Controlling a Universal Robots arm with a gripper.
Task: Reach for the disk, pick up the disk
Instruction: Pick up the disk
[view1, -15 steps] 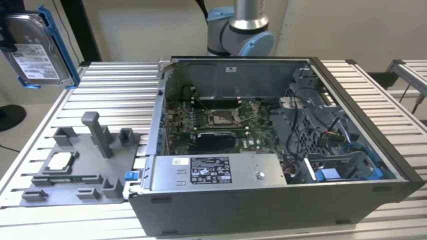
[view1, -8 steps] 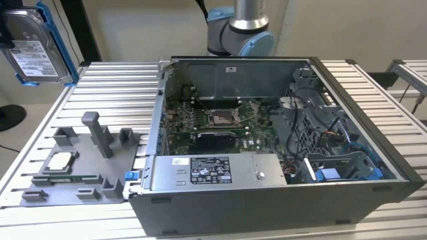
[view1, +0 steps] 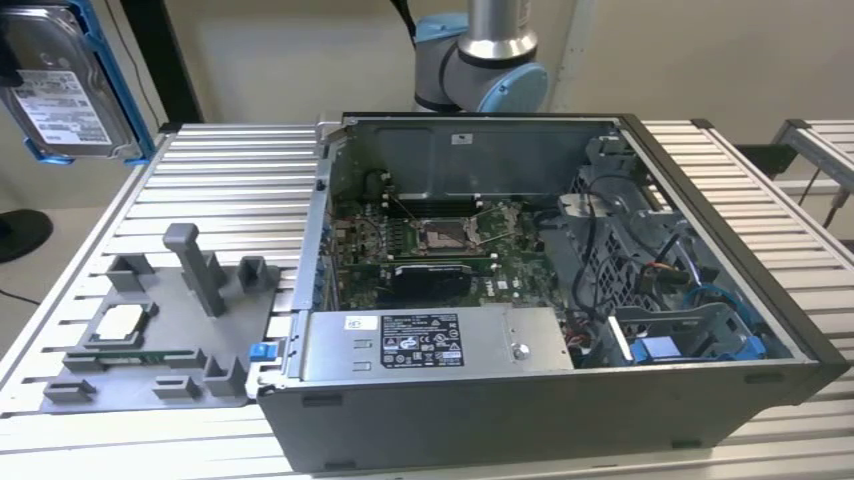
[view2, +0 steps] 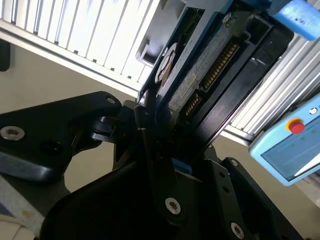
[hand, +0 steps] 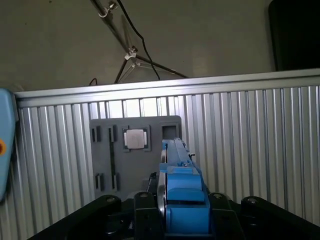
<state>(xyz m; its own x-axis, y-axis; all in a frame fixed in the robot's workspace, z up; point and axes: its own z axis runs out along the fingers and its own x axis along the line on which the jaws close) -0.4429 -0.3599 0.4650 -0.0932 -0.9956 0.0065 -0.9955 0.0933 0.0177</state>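
Note:
The disk (view1: 60, 85), a silver hard drive with a white label in a blue bracket, hangs high in the air at the exterior view's far upper left, well above the slatted table. In both wrist views it stands edge-on between the black fingers of my gripper (hand: 182, 205), which is shut on it. The first wrist view shows the disk's blue bracket (hand: 182, 192) over the grey fixture plate. The second wrist view shows the disk's (view2: 200, 75) underside and connector pins rising out of my gripper (view2: 167, 145).
An open computer case (view1: 561, 400) stands on the slatted aluminium table (view1: 227, 170). Beside it lies a grey fixture plate (view1: 160, 330) with upright posts and a square silver processor chip (view1: 118, 322). A blue teach pendant (view2: 290, 145) lies off the table's edge.

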